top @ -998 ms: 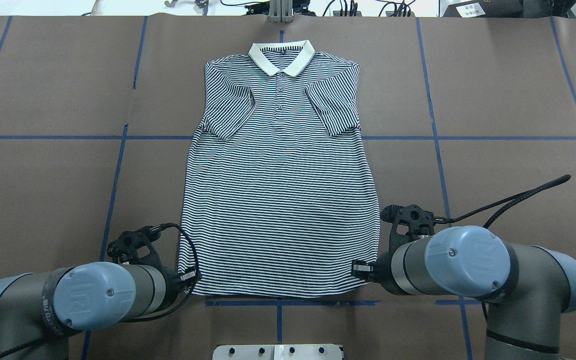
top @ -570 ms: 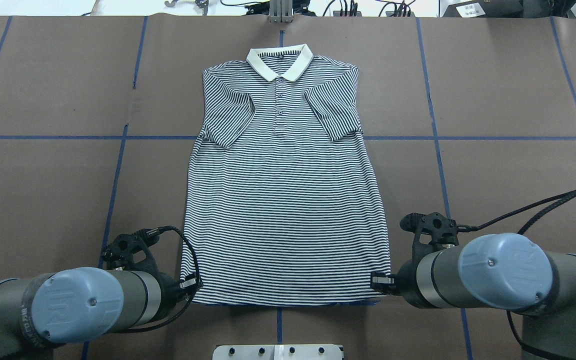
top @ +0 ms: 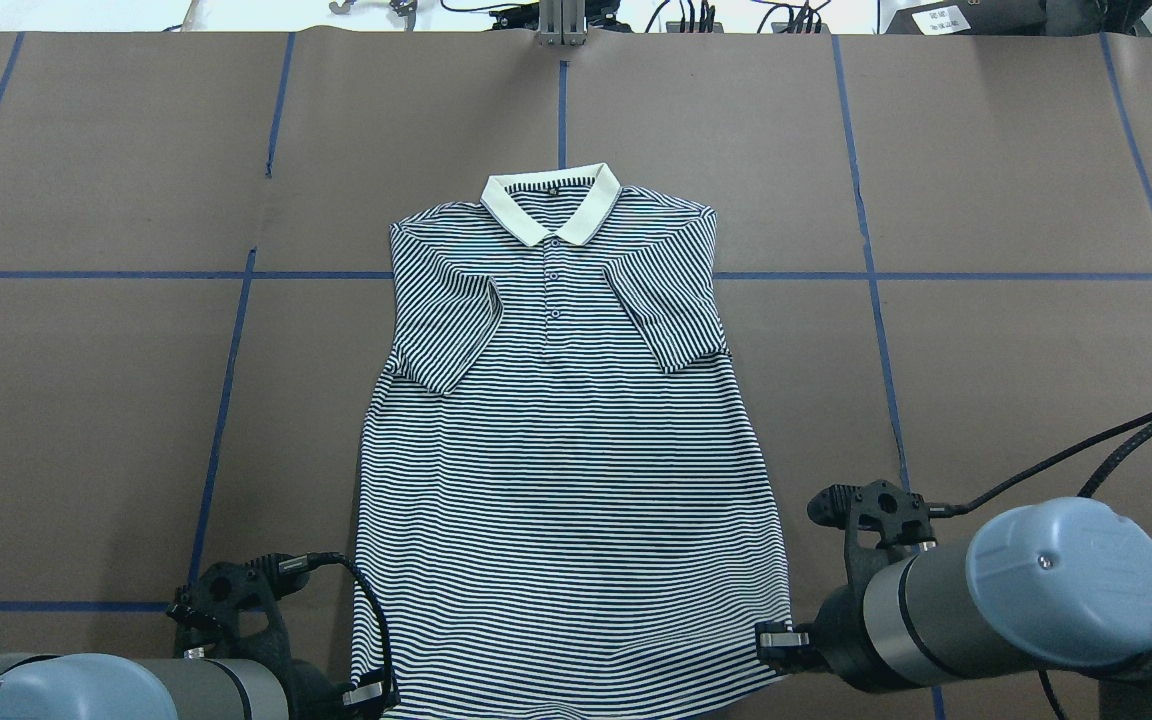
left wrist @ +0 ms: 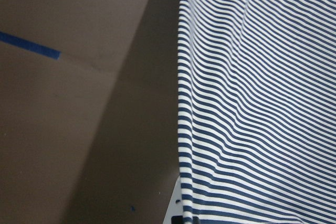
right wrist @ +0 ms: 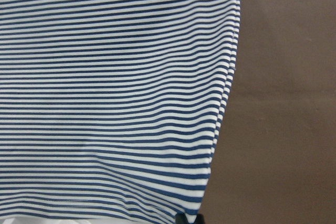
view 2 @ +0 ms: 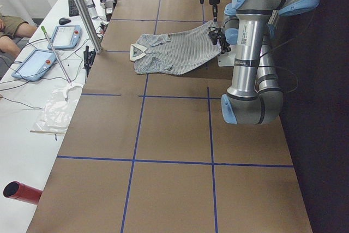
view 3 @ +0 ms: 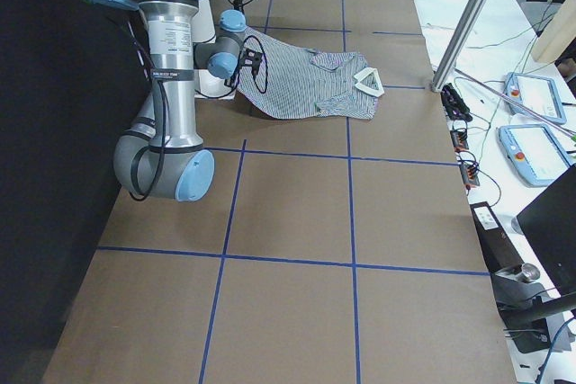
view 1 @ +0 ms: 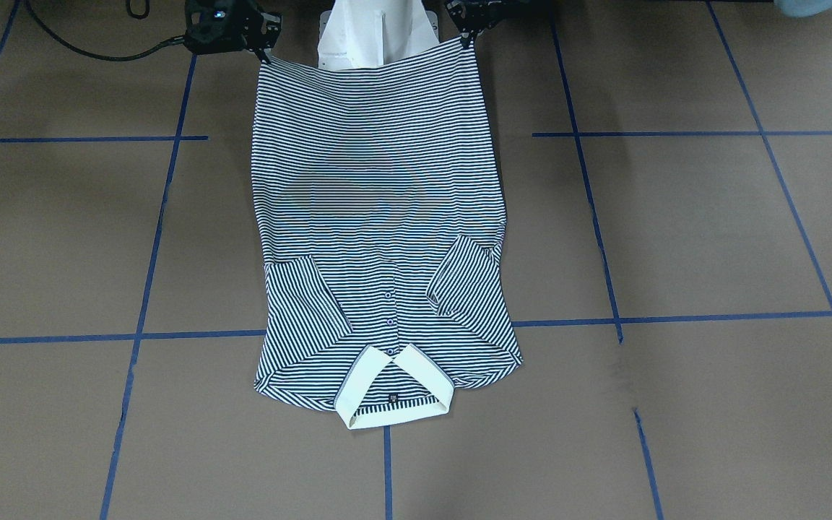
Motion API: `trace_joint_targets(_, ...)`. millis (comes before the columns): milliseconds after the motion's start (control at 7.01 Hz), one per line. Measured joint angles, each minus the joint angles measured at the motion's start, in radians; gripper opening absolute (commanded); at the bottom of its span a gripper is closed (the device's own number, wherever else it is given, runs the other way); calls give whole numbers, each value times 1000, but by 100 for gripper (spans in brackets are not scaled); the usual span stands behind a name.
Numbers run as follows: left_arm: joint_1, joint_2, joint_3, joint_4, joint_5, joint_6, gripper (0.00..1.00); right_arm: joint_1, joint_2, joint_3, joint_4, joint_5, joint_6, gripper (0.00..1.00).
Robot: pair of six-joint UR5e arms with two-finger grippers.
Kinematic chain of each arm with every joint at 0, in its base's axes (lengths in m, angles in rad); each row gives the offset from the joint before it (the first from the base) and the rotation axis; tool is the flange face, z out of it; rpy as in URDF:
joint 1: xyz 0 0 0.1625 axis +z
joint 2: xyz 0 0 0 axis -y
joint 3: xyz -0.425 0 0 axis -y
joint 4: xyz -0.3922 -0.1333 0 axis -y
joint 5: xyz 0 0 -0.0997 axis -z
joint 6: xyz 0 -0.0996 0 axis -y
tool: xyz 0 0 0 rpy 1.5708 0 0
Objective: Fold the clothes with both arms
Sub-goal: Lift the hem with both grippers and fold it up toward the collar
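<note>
The striped polo shirt (top: pixel 566 450) lies face up on the brown table, its cream collar (top: pixel 550 203) away from me and both sleeves folded in over the chest. My left gripper (top: pixel 368 692) is shut on the hem's left corner. My right gripper (top: pixel 774 640) is shut on the hem's right corner. The hem is held a little above the table, as the exterior right view (view 3: pixel 256 69) shows. In the front-facing view the left gripper (view 1: pixel 469 37) is at the top right of the shirt (view 1: pixel 380 217) and the right gripper (view 1: pixel 264 52) at the top left. Both wrist views show stretched striped cloth (left wrist: pixel 262 103) (right wrist: pixel 105 103).
Blue tape lines (top: pixel 86 274) mark a grid on the brown table cover. My white pedestal base (view 1: pixel 376 32) stands just behind the hem. A metal post (top: pixel 560 25) stands at the far edge. Teach pendants (view 2: pixel 38 61) lie on the side bench.
Both arms have drawn back toward my base and dragged the shirt with them. The collar has slid from the far edge to about a quarter of the way down the table.
</note>
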Motion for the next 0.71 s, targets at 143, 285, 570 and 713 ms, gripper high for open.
trace_joint_targets(143, -30, -16, 9, -1, 1, 6, 0, 56, 11, -16, 0, -11, -77, 0)
trace_joint_targets(285, -93, -43, 17, -3, 1, 30, 0, 116, 30, -46, -1, -24, -166, 0)
trace_joint_targets(570, -244, -86, 69, -4, -4, 142, 0, 233, 140, -174, 1, -55, -337, 0)
trace_joint_targets(713, -304, -95, 105, -7, -5, 183, 0, 291, 189, -236, 2, -59, -395, 0)
